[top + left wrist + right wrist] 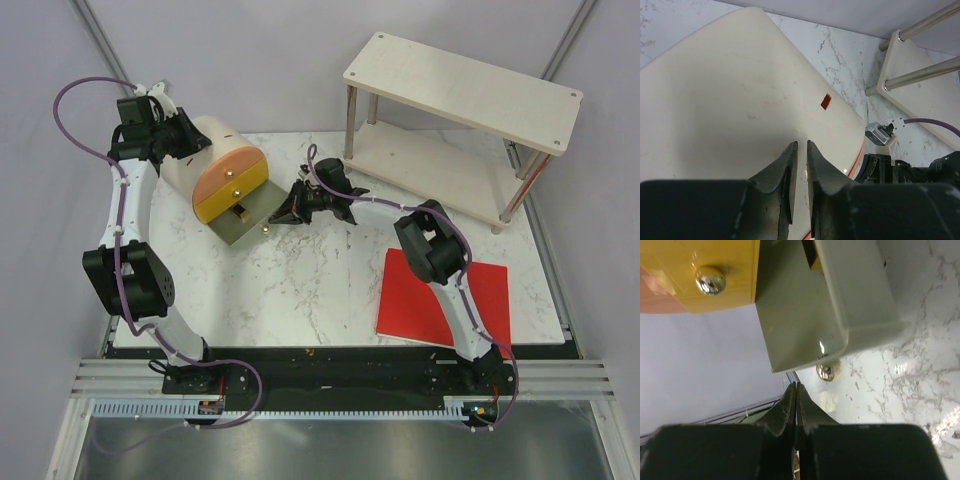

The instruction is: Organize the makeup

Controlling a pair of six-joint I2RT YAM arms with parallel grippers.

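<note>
One makeup item shows in the open drawer. The round-lidded case (215, 170) stands at the back left, cream shell (730, 100) behind, peach and yellow front. Its grey-green bottom drawer (245, 222) is pulled out; its inside is in view, with a black-and-gold item in it. My right gripper (283, 214) is shut and empty, with its tips (796, 385) just short of the drawer's gold knob (828, 371). The drawer (840, 305) juts out below a yellow drawer front (715, 270). My left gripper (190, 135) rests over the back of the case, jaws (801, 143) a narrow slit apart with nothing between them.
A flat red sheet (440, 300) lies at the front right under my right arm. A two-level wooden shelf (460, 90) on metal legs stands at the back right; its lower board (930, 95) also shows in the left wrist view.
</note>
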